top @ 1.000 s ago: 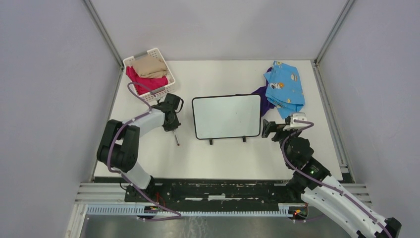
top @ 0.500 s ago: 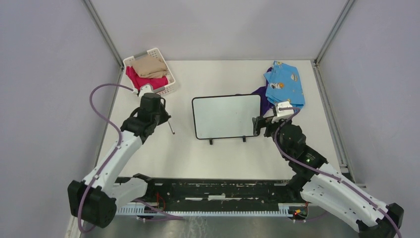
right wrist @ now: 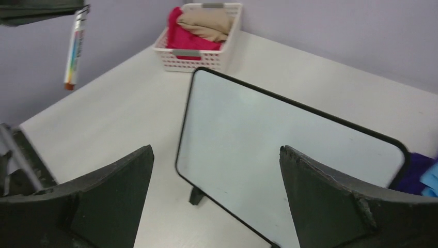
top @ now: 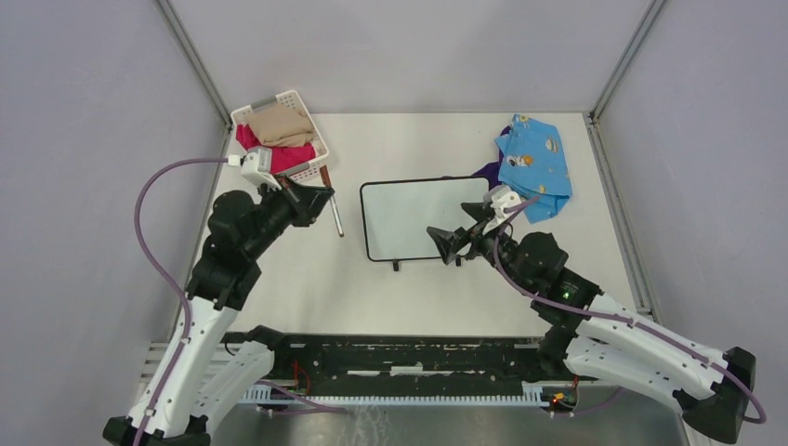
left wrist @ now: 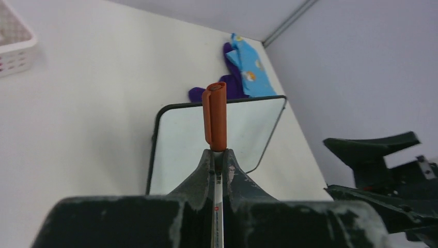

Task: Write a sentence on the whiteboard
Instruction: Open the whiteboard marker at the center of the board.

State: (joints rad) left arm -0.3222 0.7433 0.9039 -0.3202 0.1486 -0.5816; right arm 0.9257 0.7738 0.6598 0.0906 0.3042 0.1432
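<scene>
The whiteboard [top: 409, 223] stands in the middle of the table [top: 418, 302]. Its long axis runs left to right, parallel to the near edge. It rests on two small black feet [top: 395, 266] under its near long side and tilts back, so the white face looks up and toward the near edge.

The right gripper [top: 455, 230] hangs over the near right part of the board, its fingers spread wide. In the top view it hides a patch of the face and frame there. From the right wrist, the board's left half [right wrist: 248, 139] fills the gap between the two dark fingers [right wrist: 330, 196]. Whether either finger touches the frame cannot be told.

The left gripper [top: 319, 197] is raised on the board's left, between it and the left edge of the table. Its jaws are pinched on a marker [top: 334, 212]. The marker's orange-brown cap [left wrist: 214, 119] sticks out past the fingertips, and its barrel runs roughly near to far. It is just beside the board's left short side, apart from it.

A white basket [top: 316, 139] holding folded tan and red cloth stands in the far left corner. A blue patterned cloth [top: 534, 163] lies over a purple cloth [top: 490, 173] toward the far right corner. The purple one reaches the board's far right corner.
</scene>
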